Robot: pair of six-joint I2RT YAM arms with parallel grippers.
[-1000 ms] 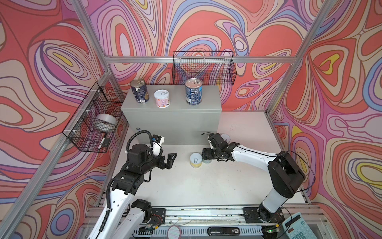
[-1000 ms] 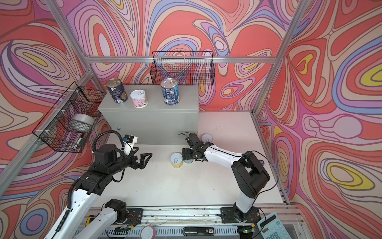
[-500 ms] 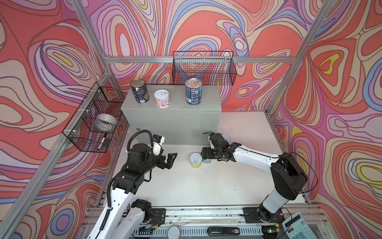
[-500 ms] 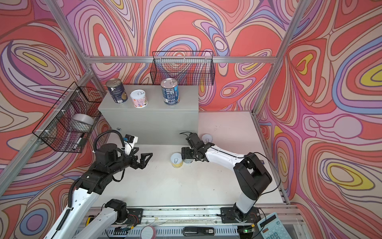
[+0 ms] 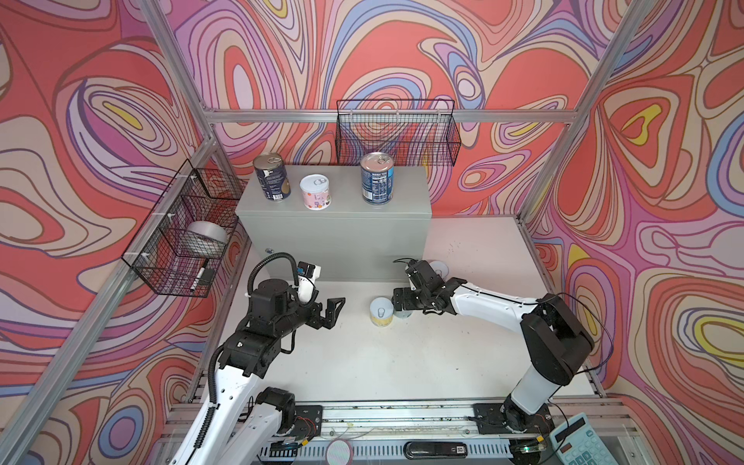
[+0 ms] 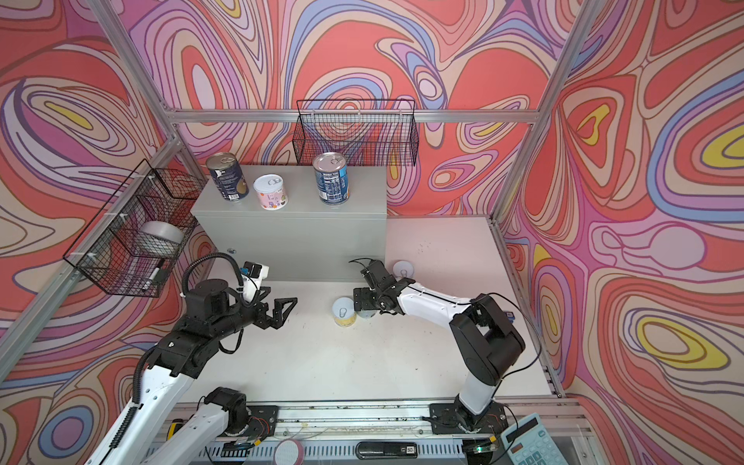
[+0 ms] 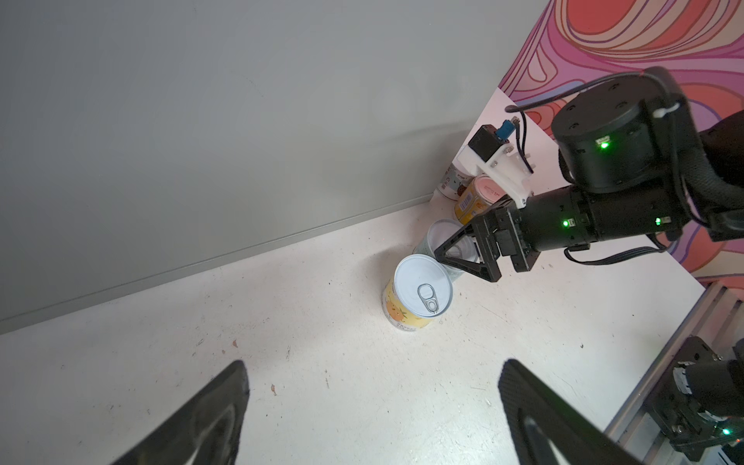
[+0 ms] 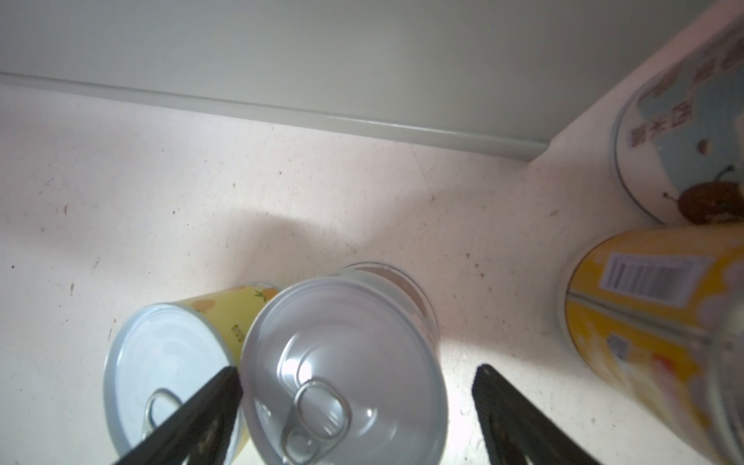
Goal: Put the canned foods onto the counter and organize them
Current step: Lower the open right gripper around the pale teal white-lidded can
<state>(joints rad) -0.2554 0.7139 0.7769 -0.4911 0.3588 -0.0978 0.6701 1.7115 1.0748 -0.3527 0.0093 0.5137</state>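
Counter (image 5: 334,229) stands at upper centre in both top views with three cans on its top; at middle left my left gripper (image 5: 336,310) hovers wide open and empty. Right of it stand the yellow can (image 5: 381,311) and, touching it, a pale can (image 8: 342,362). My right gripper (image 8: 354,418) has its jaws spread around that pale can; one finger (image 8: 519,418) stands clear of its side.

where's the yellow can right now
In both top views the yellow can stands upright on the white tabletop, in front of the counter, just left of the right gripper.
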